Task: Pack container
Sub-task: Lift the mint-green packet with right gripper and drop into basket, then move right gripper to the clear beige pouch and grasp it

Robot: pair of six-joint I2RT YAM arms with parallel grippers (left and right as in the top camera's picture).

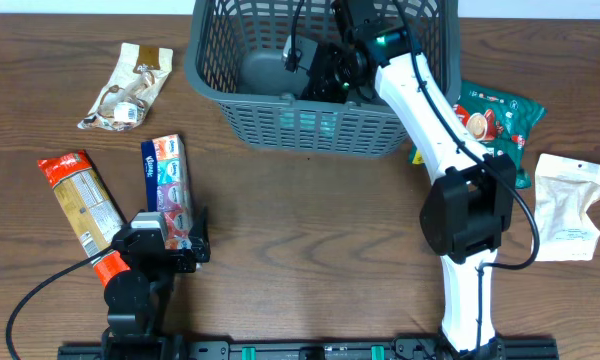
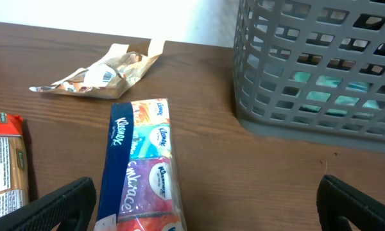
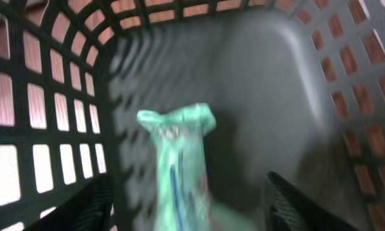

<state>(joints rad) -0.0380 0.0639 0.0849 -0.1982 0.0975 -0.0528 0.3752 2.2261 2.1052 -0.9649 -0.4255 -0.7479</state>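
The dark grey slotted container [image 1: 310, 135] stands at the back centre of the table; it also shows in the left wrist view [image 2: 308, 77] and around the camera in the right wrist view [image 3: 269, 77]. My right gripper [image 1: 330, 70] is down inside it, open, its fingers [image 3: 189, 205] wide apart on either side of a blurred green packet [image 3: 179, 160] that lies in the container. My left gripper [image 1: 170, 238] is open and empty at the front left, with its fingers [image 2: 202, 205] over the near end of a Kleenex tissue pack [image 1: 165, 175] [image 2: 141, 160].
A crumpled brown packet [image 1: 128, 85] lies at the back left. An orange-red cracker packet [image 1: 80, 205] lies left of the tissue pack. A green-and-red snack bag [image 1: 500, 120] and a white pouch [image 1: 575, 205] lie right of the container.
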